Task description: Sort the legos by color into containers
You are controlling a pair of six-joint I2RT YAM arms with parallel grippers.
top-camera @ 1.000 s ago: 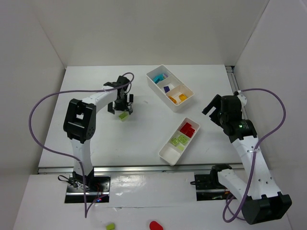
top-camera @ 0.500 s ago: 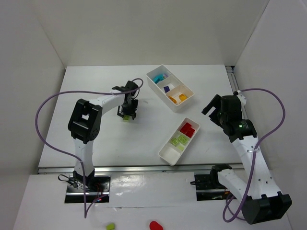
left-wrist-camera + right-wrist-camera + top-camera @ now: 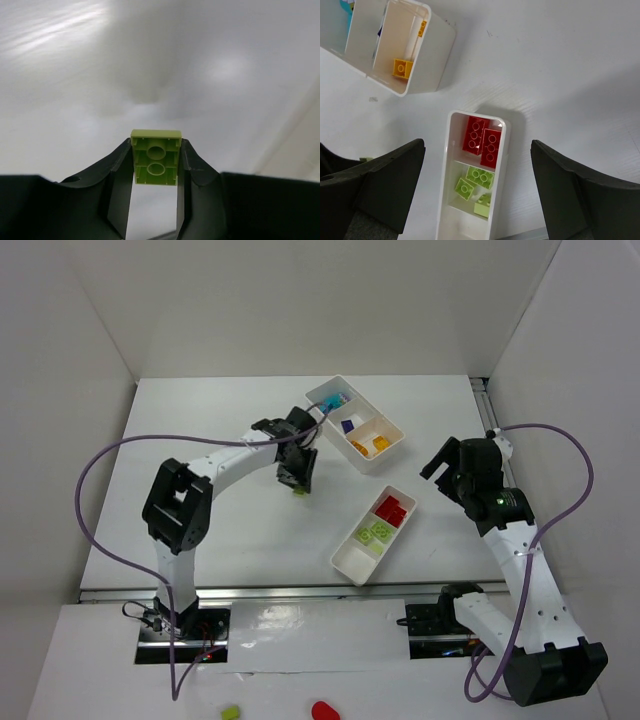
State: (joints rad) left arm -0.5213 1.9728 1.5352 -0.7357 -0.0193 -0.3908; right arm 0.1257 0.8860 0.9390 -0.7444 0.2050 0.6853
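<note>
Most bricks (image 3: 482, 141) lay sorted in two trays (image 3: 345, 562). The left gripper (image 3: 156, 146) pinched one more green brick (image 3: 156, 159); the right gripper (image 3: 441, 462) was spread wide, empty.

Robotics lab cell, plain white enclosure walls (image 3: 330, 310), white table (image 3: 200, 420), two bolted robot arms (image 3: 178, 515), purple cables (image 3: 545, 427)

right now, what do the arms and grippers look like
The left arm and right arm have white links and black joints. Each trails a looping purple cable. The left gripper and right gripper are black, with broad curved fingers. A small green light shows on the right arm.
</note>
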